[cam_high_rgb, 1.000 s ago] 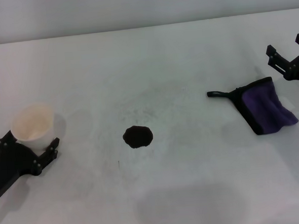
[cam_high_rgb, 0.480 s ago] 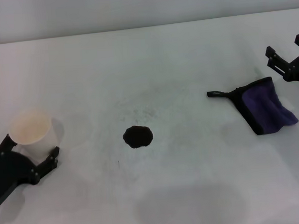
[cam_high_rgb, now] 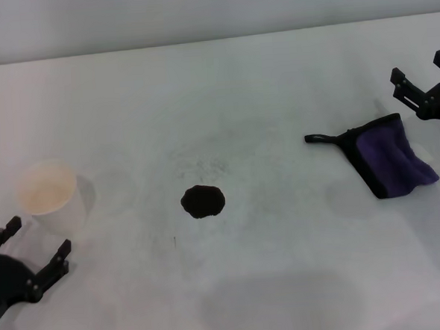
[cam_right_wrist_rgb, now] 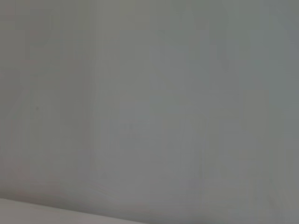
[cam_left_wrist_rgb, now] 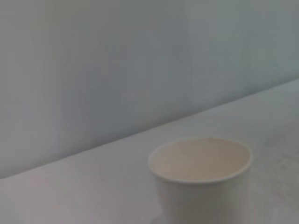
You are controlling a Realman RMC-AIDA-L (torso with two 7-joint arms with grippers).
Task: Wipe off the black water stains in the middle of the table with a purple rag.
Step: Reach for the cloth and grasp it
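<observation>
The black water stain point(cam_high_rgb: 203, 201) is a small roundish dark blot on the white table point(cam_high_rgb: 272, 281), near its middle. The purple rag point(cam_high_rgb: 394, 157) lies folded at the right, its black loop strap point(cam_high_rgb: 324, 138) pointing left. My right gripper point(cam_high_rgb: 419, 69) is open and empty, just behind the rag's far right corner. My left gripper point(cam_high_rgb: 36, 237) is open and empty at the near left, just in front of a white paper cup point(cam_high_rgb: 50, 194). The cup also shows in the left wrist view point(cam_left_wrist_rgb: 201, 179), standing upright and free.
Faint grey smudges point(cam_high_rgb: 205, 164) lie behind the stain. The back edge of the table meets a pale wall point(cam_high_rgb: 211, 16). The right wrist view shows only the wall point(cam_right_wrist_rgb: 149, 102) and a strip of the table.
My left gripper has let go of the paper cup and drawn back toward the near left edge. The cup stays standing. The right gripper and the rag have not moved.
</observation>
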